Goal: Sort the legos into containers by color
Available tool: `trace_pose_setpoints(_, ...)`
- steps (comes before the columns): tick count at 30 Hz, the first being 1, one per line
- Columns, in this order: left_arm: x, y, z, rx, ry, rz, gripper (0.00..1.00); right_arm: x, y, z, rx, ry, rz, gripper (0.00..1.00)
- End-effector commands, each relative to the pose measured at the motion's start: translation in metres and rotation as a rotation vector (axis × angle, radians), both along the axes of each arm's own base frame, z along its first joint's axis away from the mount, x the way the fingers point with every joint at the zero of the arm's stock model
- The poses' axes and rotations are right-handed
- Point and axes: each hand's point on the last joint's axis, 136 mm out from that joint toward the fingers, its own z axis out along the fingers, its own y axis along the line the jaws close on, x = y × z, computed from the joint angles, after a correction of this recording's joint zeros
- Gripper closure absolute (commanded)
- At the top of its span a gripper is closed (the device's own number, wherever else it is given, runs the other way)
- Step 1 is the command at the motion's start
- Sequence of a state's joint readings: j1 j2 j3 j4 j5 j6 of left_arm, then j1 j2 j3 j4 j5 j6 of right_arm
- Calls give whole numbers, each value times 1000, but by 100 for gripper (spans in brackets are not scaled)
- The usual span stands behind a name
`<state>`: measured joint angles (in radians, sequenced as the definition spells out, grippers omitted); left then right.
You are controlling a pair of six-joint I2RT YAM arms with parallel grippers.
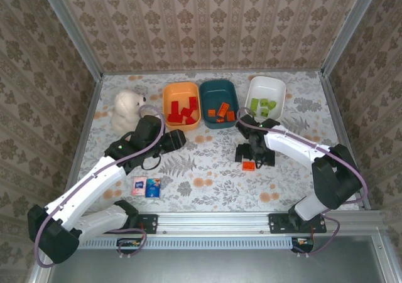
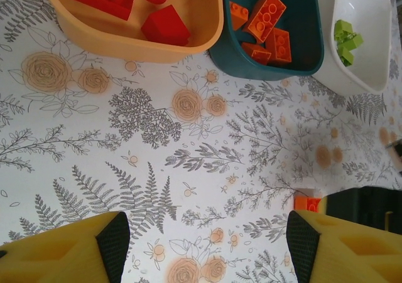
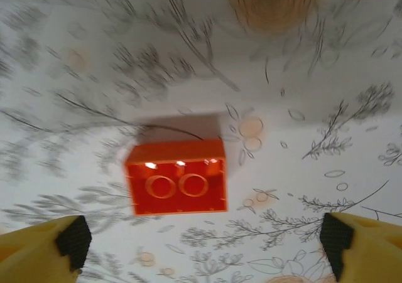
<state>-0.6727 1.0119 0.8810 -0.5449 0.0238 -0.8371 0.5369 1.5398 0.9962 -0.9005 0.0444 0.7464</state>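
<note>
— Three bowls stand in a row at the far side of the surface (image 1: 207, 170): the orange bowl (image 1: 167, 97) on the left, the teal bowl (image 1: 205, 90) in the middle, the white bowl (image 1: 254, 83) on the right.

— What lies in them?

— Red bricks (image 1: 182, 112) in the orange bowl, orange bricks (image 1: 223, 112) in the teal one, green bricks (image 1: 262, 105) in the white one.

— Any brick outside?

— One. A loose orange brick (image 3: 176, 184) lies flat on the surface in front of the teal and white bowls, well short of both.

— And the right hand?

— The right hand (image 3: 204, 248) hangs just over that brick. Its fingers (image 3: 72, 242) are spread wide, one to each side, and neither touches it. It grasps nothing.

— The left hand?

— The left hand (image 2: 207, 245) hovers over bare surface in front of the orange bowl, facing the row. Its fingers (image 2: 113, 239) stand apart with only the flowered surface between them, so it is empty too.

— Anything else about?

— A white stuffed bear (image 1: 127, 107) sits just left of the orange bowl, and a flat pink-and-blue packet (image 1: 146, 186) lies near the front edge on the left.
</note>
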Motion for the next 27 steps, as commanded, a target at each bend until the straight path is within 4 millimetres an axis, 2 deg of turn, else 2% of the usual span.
trace_pose_setpoints(1, -2, -4, 3, -7, -10, -32, 30, -6, 3, -12, 35, 26, -57, 0)
trace_pose_setpoints(4, -3, -5, 3, -5, -10, -35, 30, 0, 7, -18, 31, 27, -57, 1)
trace_pose_setpoints(12, -4, -6, 3, -4, -13, -30, 30, 11, 15, -32, 36, 29, -55, 17)
trace_pose_setpoints(14, -5, -6, 2, -2, -12, -29, 30, 14, 17, -36, 41, 30, -56, 24)
trace_pose_setpoints(18, -4, -7, 2, -2, -12, -28, 30, 16, 20, -42, 46, 41, -48, 31)
trace_pose_setpoints(22, -3, -10, 1, -3, -13, -32, 30, 18, 22, -49, 45, 49, -38, 48)
trace_pose_setpoints(25, -2, -12, 1, -3, -13, -37, 30, 22, 24, -43, 48, 32, -24, 60)
trace_pose_setpoints(27, -1, -13, 2, -3, -13, -42, 30, 28, 27, -28, 43, -5, 3, 62)
